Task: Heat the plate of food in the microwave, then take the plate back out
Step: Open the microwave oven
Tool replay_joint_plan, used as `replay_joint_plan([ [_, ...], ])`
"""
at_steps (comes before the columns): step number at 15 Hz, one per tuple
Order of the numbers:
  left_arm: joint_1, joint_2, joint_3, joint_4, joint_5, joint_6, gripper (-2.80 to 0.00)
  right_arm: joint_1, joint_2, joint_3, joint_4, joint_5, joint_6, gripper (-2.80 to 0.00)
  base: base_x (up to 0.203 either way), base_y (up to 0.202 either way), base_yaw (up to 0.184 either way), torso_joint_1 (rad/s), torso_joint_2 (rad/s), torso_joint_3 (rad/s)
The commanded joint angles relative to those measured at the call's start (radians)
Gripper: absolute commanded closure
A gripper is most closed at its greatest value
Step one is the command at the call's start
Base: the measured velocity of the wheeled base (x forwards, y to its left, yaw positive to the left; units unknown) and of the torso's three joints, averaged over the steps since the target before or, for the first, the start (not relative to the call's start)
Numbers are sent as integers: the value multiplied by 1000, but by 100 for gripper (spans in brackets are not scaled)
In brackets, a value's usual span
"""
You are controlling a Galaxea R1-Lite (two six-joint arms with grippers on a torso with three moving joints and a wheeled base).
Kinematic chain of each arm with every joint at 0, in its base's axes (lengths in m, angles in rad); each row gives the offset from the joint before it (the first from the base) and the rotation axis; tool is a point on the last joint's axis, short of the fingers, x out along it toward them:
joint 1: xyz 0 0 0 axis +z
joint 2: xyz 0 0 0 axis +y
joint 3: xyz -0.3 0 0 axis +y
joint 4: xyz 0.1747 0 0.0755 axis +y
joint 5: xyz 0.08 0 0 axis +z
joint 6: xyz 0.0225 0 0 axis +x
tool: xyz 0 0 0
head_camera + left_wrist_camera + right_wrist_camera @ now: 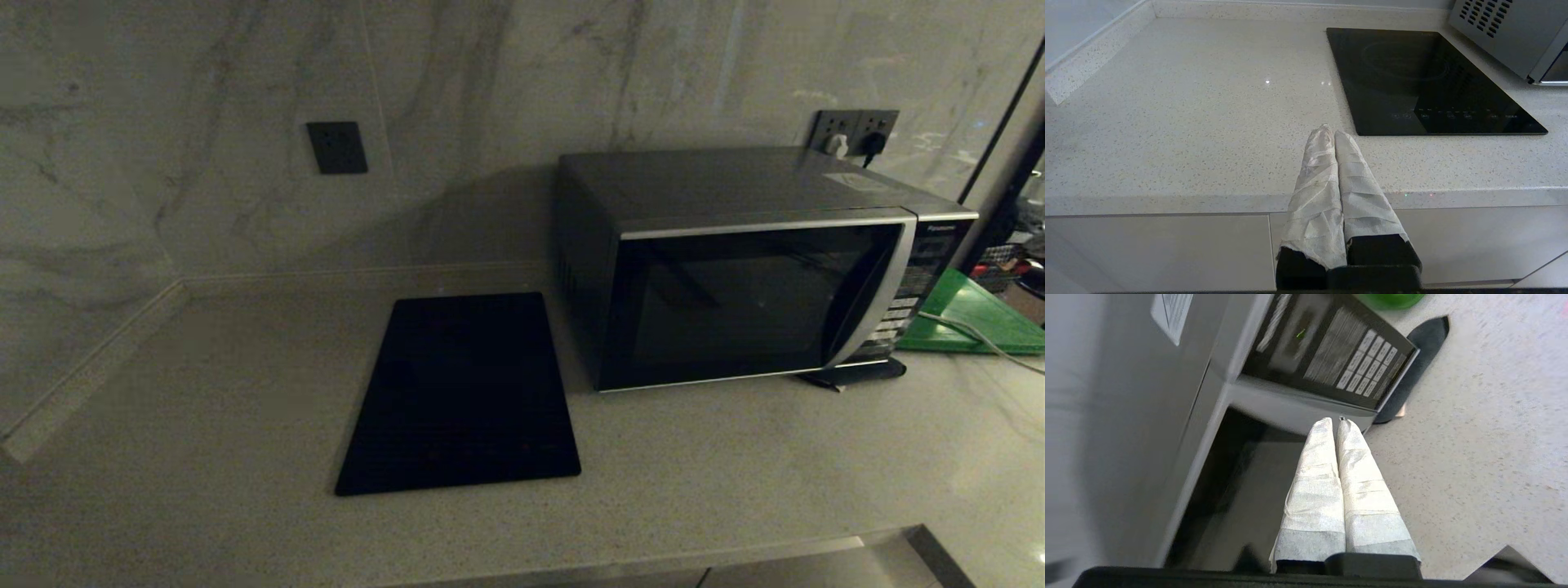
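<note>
The black microwave stands on the counter at the right with its dark glass door closed. The plate of food is out of view. My right gripper is shut and empty, its wrapped fingertips well short of the silver trim between the door and the button panel. My left gripper is shut and empty too. It hovers over the counter's front edge, near the front left corner of the cooktop, and a corner of the microwave shows beyond. Neither arm shows in the head view.
A flat black cooktop lies left of the microwave. A green board with a white cable across it lies to the microwave's right. A black pad juts from under the microwave's front right corner. Wall sockets sit behind it.
</note>
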Motion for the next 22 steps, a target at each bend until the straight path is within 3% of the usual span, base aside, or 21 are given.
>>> replay_joint_plan([
  [1,0,2,0,-1,0,-1,0,-158,73,51,-56,350,8,0,0,0,0,0,0,0],
  [3,0,2,0,-1,0,-1,0,-226,171,100,-145,526,10,0,0,0,0,0,0,0],
  [7,0,2,0,-1,0,-1,0,-258,309,115,-274,719,60,0,0,0,0,0,0,0],
  [9,0,2,0,-1,0,-1,0,-252,343,135,-312,739,96,0,0,0,0,0,0,0],
  [15,0,2,0,-1,0,-1,0,-202,447,149,-412,736,73,0,0,0,0,0,0,0],
  [22,0,2,0,-1,0,-1,0,-161,522,141,-421,729,69,0,0,0,0,0,0,0],
])
